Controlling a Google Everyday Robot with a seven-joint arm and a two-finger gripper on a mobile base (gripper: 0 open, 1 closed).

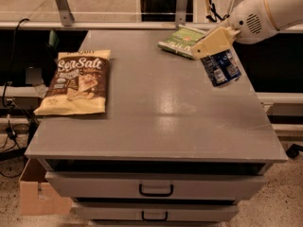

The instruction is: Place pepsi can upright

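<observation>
The pepsi can (221,68) is dark blue with white label patches and a silver end. It hangs in the air above the right side of the grey table (156,122), tilted a little, clear of the surface. My gripper (215,48) comes in from the upper right on a white arm and is shut on the can's upper part. A tan finger (210,42) covers the can's top.
A sea salt chip bag (75,82) lies flat at the table's left. A green packet (182,41) lies at the back, just behind the gripper. Drawers (156,187) sit below the front edge. A cardboard box (37,193) stands on the floor at the left.
</observation>
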